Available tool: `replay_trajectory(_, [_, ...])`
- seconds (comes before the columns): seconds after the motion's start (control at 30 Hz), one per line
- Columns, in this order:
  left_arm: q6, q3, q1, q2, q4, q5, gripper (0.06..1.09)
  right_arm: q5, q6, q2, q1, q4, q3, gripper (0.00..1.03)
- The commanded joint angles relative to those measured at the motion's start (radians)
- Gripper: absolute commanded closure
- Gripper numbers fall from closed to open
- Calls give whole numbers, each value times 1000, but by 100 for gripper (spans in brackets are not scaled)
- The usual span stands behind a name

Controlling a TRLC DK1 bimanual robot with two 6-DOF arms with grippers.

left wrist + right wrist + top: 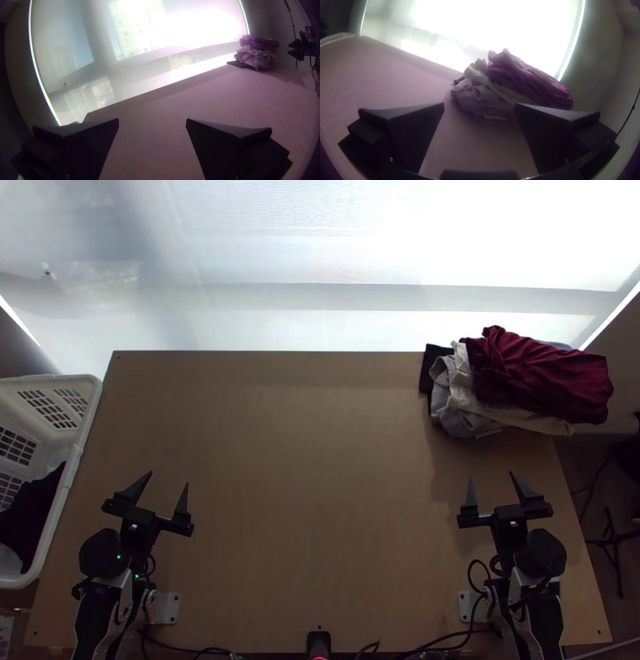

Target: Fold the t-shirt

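A bunched pile of clothes lies at the table's far right corner, a dark red cloth (544, 376) on top of cream and grey cloth (458, 400). Which piece is the t-shirt, I cannot tell. My left gripper (170, 479) stands open over the table's left part, far from the pile; in its wrist view the left gripper (152, 120) has nothing between its fingers. Nearer the pile, on its near side, is my right gripper (491, 476), open and holding nothing. The right wrist view shows the right gripper (479, 105) with the red cloth (526, 76) beyond it.
A white laundry basket (60, 500) with dark cloth (32, 516) inside stands at the table's left edge. The bare wooden table (312, 476) stretches between the arms. Cables (448, 640) run along its near edge, by a small black object (318, 642). A window lies behind.
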Motion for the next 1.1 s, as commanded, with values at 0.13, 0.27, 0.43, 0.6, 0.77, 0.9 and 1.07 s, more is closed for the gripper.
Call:
replay_trajectory(0.13, [0, 0, -1, -1, 0, 0, 10, 1, 0, 0, 0, 0, 0, 5])
replay_trajectory(0.27, [0, 0, -1, 1, 0, 0, 10, 1, 0, 0, 1, 0, 0, 5])
replay_trajectory(0.43, [-57, 0, -16, 1, 0, 2, 10, 0, 5, 0, 17, -1, 0, 5])
replay_trajectory(0.6, [-66, 0, -40, 1, 0, 2, 10, -4, 100, 0, 61, 0, 0, 5])
replay_trajectory(0.77, [-66, 0, -40, -1, 0, 2, 10, -5, 100, 0, 83, -1, 0, 5])
replay_trajectory(0.9, [-66, 1, -39, -1, 0, 2, 10, -5, 100, 0, 84, -1, 0, 5])
replay_trajectory(1.07, [-69, 0, -42, -1, 0, 2, 10, -20, 100, 0, 100, -3, 0, 5])
